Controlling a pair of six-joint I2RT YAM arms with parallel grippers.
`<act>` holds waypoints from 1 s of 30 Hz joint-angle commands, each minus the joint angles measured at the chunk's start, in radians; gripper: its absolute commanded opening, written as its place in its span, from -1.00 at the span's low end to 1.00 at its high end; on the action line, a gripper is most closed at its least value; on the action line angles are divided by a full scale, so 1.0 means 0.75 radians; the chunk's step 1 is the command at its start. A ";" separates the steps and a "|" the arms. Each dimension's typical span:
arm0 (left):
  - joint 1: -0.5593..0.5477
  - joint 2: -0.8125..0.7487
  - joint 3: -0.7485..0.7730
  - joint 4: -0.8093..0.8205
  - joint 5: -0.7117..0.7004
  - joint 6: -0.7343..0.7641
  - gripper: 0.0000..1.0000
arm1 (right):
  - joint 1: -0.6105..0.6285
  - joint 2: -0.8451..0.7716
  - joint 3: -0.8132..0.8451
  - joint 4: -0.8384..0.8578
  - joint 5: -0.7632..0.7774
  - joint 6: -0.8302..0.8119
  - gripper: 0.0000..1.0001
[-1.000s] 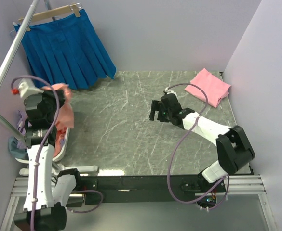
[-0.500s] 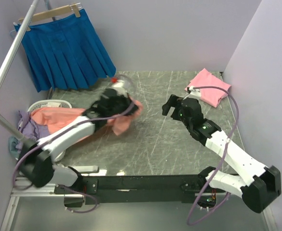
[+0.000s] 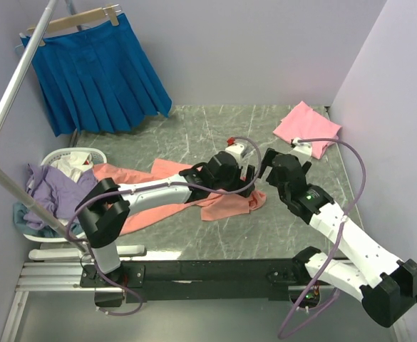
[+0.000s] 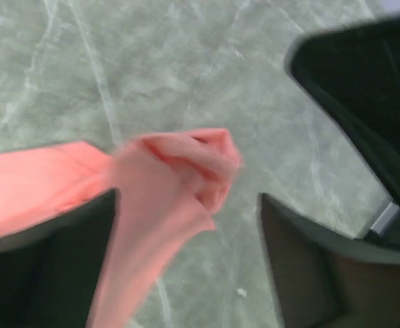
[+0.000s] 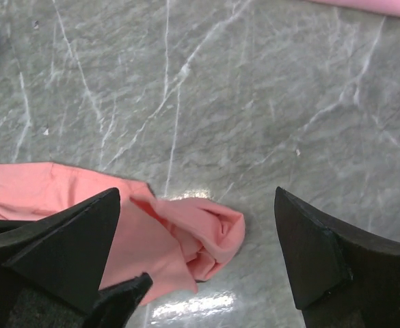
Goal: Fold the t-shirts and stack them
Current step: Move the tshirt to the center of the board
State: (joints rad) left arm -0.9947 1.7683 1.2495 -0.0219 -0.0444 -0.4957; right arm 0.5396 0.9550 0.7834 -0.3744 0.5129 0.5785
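At the far left, a blue pleated skirt hangs from a wooden hanger on a slanted white rail. Below it, at the left edge of the table, stands a white basket that holds a purple garment.

From the basket, the salmon-orange t-shirt runs rightward across the table. It lies unfolded and stretched out. Its left end is beside the basket and its right end is bunched near the middle of the table. The left arm reaches over the shirt along this same line.

We see the left gripper above the bunched right end of the shirt. Its two fingers stand well apart. The cloth is not clamped. The left wrist view is blurred, so we cannot tell whether the cloth touches the left finger.

Just to the right, the right gripper hangs over the same bunched end. Its jaws are spread wide and hold nothing. The rolled tip of the shirt rests on the table below the two fingers. The two grippers are near each other at mid-table.

At the far right corner, the lighter pink t-shirt lies folded flat, well apart from both grippers and from the salmon-orange t-shirt.
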 commanded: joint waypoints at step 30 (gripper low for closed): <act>0.512 -0.360 -0.386 -0.478 -0.781 -0.364 0.96 | 0.031 0.723 0.174 0.197 -0.707 -0.011 -0.08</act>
State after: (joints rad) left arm -0.6189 1.4731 0.9497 -0.4076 -0.6689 -0.7887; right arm 0.5541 1.4876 0.8631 -0.2264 -0.0357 0.5674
